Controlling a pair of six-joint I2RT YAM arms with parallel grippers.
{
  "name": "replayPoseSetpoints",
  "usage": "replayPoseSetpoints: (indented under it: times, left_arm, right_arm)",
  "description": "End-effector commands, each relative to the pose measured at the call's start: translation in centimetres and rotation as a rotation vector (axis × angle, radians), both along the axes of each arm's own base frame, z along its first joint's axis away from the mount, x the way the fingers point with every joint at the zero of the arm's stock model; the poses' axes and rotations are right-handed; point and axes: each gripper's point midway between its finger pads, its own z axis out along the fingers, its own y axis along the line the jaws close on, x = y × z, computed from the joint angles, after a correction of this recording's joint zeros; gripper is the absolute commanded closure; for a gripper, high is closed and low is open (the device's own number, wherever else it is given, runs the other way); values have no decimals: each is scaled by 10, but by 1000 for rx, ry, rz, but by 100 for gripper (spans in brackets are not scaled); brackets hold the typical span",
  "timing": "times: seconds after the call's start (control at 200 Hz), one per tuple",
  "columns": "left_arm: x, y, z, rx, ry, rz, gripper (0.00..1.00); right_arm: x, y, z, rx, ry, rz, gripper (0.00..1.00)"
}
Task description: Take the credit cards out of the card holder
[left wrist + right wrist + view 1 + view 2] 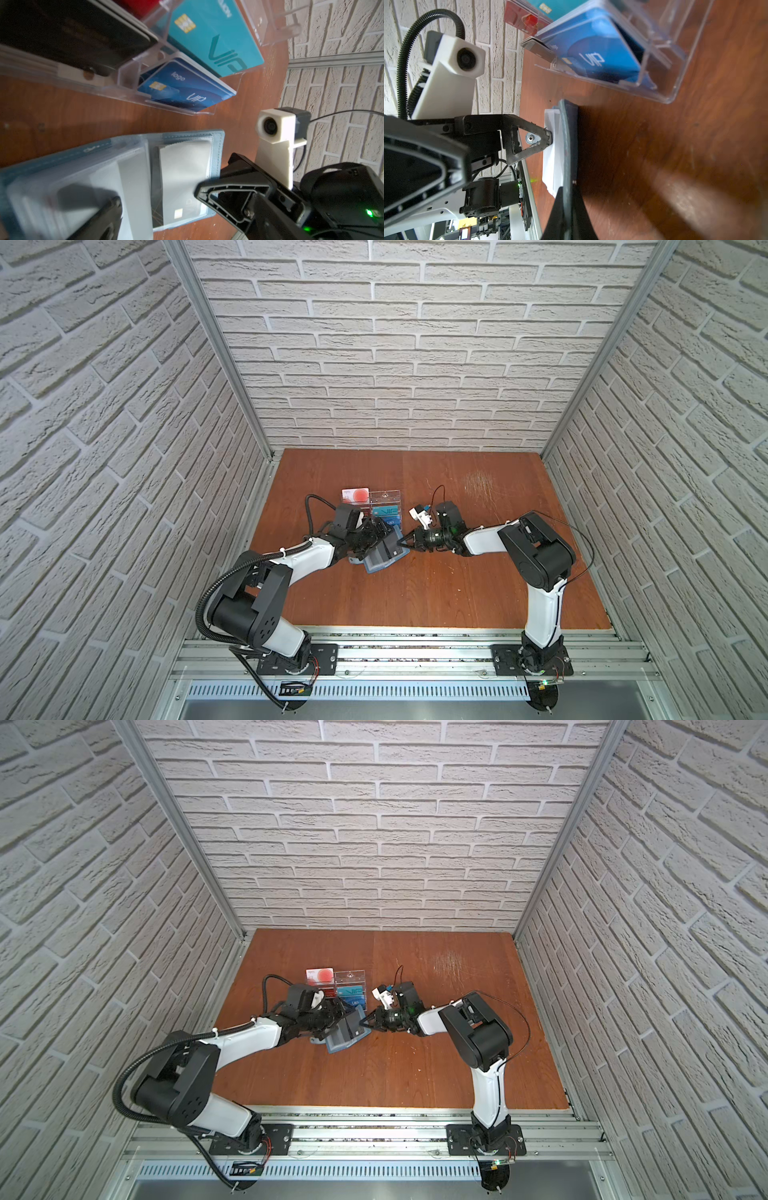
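The right gripper [404, 546] is clamping shut on the rim of the open holder [375, 566], which is held up off the table in front of the wide-open left gripper [380, 540], one left finger [527, 124] over its sleeves. Whether the pale card [182, 172] at the right tips is being caught, I cannot tell. Pulling should be going straight outward while the right is holding. The rack [384, 502] is standing just beyond both grippers, crowding lifts.

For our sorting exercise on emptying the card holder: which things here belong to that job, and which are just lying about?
Job: card holder, pale card in its sleeve, left gripper, right gripper.
Lying about: clear rack, teal card, blue card, red-circle card.
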Motion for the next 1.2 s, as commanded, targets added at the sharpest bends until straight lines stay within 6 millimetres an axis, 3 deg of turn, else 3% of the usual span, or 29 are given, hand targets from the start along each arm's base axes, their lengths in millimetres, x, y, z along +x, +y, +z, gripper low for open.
replayPoseSetpoints:
  times: [0.0, 0.425, 0.94, 1.195]
  left_arm:
    - [-1, -6, -6, 6, 40, 14, 2]
    - [0, -25, -17, 0, 46, 4, 2]
    - [11, -42, -8, -82, -62, -55, 2]
    - [12, -49, 0, -132, -143, -95, 11]
  right_arm:
    - [11, 2, 17, 68, -59, -17, 94]
    - [21, -9, 34, 171, -62, -68, 94]
    - [25, -14, 38, 223, -55, -83, 94]
    - [29, -18, 33, 225, -39, -98, 94]
